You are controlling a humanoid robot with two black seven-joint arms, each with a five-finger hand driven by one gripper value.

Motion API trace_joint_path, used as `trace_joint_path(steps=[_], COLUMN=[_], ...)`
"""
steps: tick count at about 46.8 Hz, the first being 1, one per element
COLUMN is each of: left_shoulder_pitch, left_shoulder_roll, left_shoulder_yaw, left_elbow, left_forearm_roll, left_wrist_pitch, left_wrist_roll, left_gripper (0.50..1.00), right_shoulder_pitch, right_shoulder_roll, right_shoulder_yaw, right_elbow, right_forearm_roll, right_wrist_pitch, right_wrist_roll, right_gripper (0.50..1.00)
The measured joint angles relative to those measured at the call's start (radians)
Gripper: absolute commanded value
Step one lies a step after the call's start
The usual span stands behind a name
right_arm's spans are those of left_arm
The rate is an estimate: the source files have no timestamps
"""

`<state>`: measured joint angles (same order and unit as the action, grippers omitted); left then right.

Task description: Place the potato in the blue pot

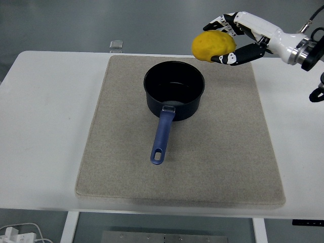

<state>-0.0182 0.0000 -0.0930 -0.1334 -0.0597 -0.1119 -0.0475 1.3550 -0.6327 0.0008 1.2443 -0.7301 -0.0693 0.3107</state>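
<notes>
My right hand grips the yellow potato, fingers wrapped round it, held in the air up and right of the blue pot, which sits on the grey mat.

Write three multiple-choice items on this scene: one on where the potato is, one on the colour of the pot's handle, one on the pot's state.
1. Where is the potato?
A. inside the pot
B. held up by the right hand, beyond the pot's far right rim
C. lying on the mat

2. What colour is the pot handle?
A. red
B. blue
C. white

3. What state is the pot in?
A. upright and empty
B. tipped over
C. covered with a lid

Answers: 1 B, the fingers wrap the potato in the air; 2 B, the handle is blue; 3 A, its open mouth shows a bare bottom, standing on the mat.
</notes>
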Motion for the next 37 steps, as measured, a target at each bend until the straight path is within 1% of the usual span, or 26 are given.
trace_joint_path(steps=[6, 17, 25, 37], left_shoulder_pitch=[0.0, 0.0, 0.0, 0.0], left_shoulder_roll=[0.0, 0.0, 0.0, 0.0], left_shoulder_yaw=[0.0, 0.0, 0.0, 0.0], left_elbow=[0.0, 0.0, 0.0, 0.0], left_forearm_roll=[0.0, 0.0, 0.0, 0.0], left_wrist_pitch=[0.0, 0.0, 0.0, 0.0], left_wrist_roll=[0.0, 0.0, 0.0, 0.0], left_gripper=[1.0, 1.0, 1.0, 1.0], right_shoulder_pitch=[0.0, -0.018, -0.059, -0.134], right_shoulder_roll=[0.059, 0.194, 0.282, 0.387], right_shoulder_yaw=[-0.007, -0.012, -0.017, -0.047], right_elbow=[-0.033, -0.166, -0.266, -0.379], right_forearm_roll=[0.001, 0.011, 0.011, -0.002], right_wrist_pitch=[-0.002, -0.003, -0.002, -0.001], right_wrist_roll=[0.0, -0.001, 0.0, 0.001], right_gripper=[0.5, 0.5, 0.5, 0.5])
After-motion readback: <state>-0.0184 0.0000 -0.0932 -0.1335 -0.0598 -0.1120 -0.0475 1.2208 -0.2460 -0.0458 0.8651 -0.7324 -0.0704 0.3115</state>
